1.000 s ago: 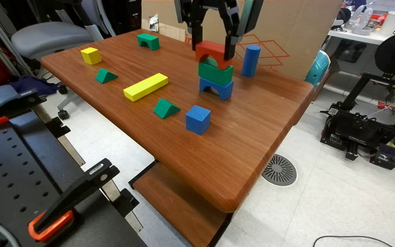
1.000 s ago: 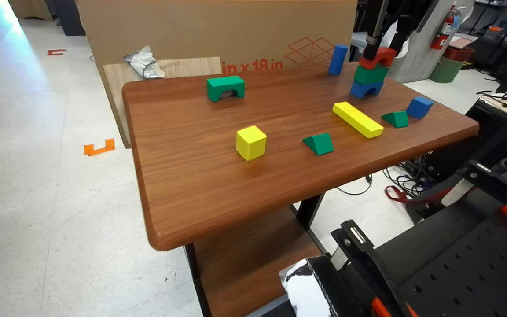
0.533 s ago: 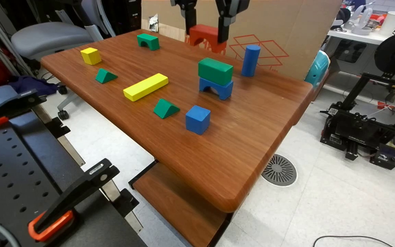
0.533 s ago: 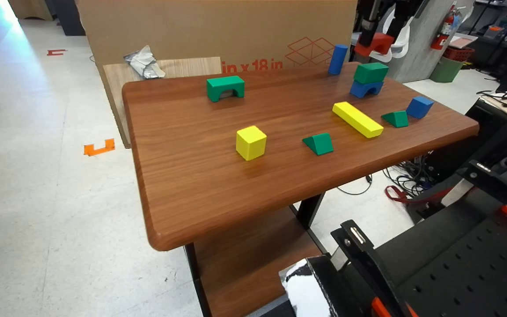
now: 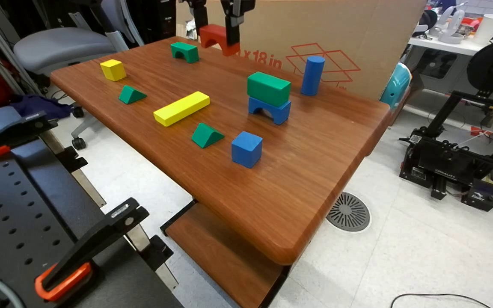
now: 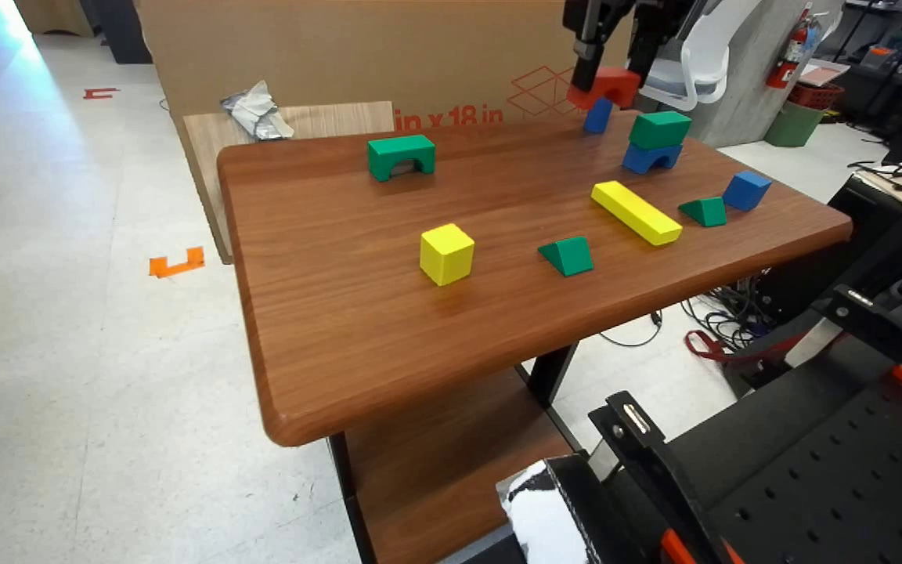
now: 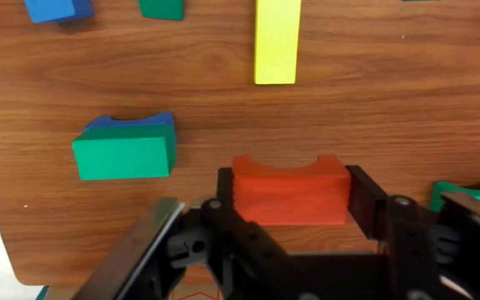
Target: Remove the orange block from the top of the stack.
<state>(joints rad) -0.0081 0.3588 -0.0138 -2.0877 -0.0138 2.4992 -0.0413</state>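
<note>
The jaws are mostly matte black, with blocky, squared-off fingertips (image 7: 367,204) and chunky linkage bars (image 7: 246,239) behind them. Round grey screw heads (image 7: 215,204) sit at the joints, and there's a dark grey bracket (image 7: 186,241) with a little black hole in it. The outer plate (image 7: 131,250) looks kinda metallic with a shiny edge, but it's pretty blurry in the wrist view.

Light was bright, glare whitened floor (image 6: 5,66) in an exterior view, lower shelf (image 6: 451,462) lay shaded, gripper (image 7: 291,189) partly blurred in wrist view.
</note>
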